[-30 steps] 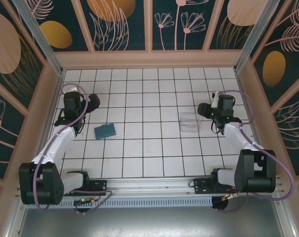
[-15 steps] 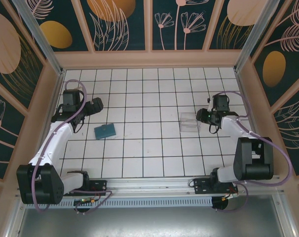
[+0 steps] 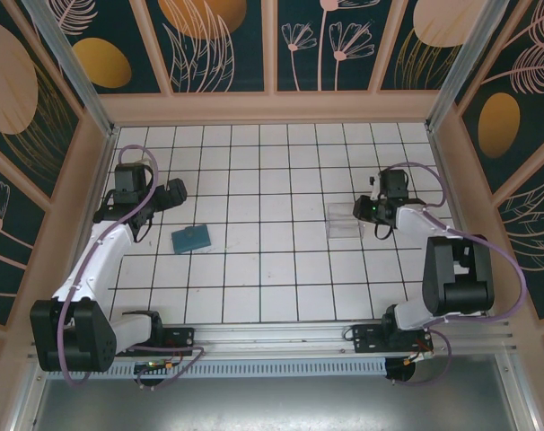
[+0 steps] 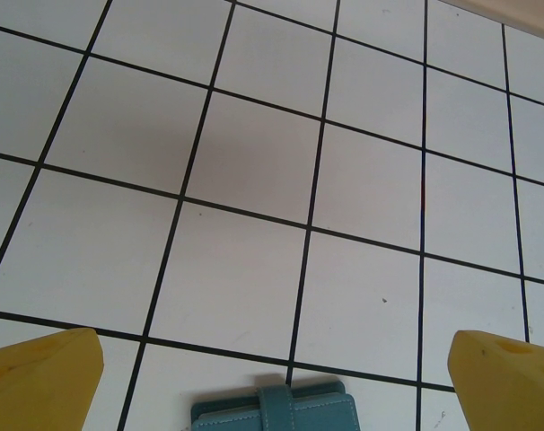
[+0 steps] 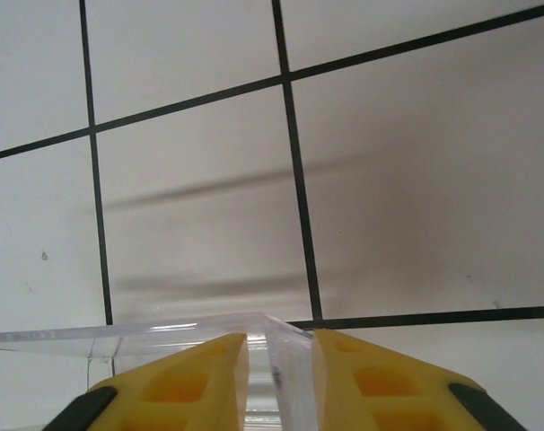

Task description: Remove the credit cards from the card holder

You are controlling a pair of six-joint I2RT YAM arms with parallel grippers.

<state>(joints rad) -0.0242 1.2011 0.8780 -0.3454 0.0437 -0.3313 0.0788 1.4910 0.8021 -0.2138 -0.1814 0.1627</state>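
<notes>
noting the top view first: the card holder (image 3: 190,238) lies flat on the white tiled floor (image 3: 272,269) on the left side, folded shut. the left gripper (image 3: 171,191) hangs just beyond it, near but not touching. well apart on the right sits a clear box (image 3: 346,220), and the right gripper (image 3: 364,211) is at that box's right edge.

left wrist view: both yellow fingers (image 4: 39,377) stand at the far corners of the frame, so this hand is spread as wide as it goes and holds nothing. the card holder (image 4: 276,411) peeks in at the bottom edge between them, strap across the middle, closed.

right wrist view: the two fingers (image 5: 178,382) have a wall of the clear box (image 5: 285,355) between them, and only the right-hand one looks to be against it. i read that as a pinch still closing on the box wall.

progress, as a judgement: nothing of the task proper is done. the holder is shut, so the cards are presumably all inside it. left to do: grip or pin the holder, open the flap, draw each card out. the box is likely meant to receive them, though i cannot confirm that.
</notes>
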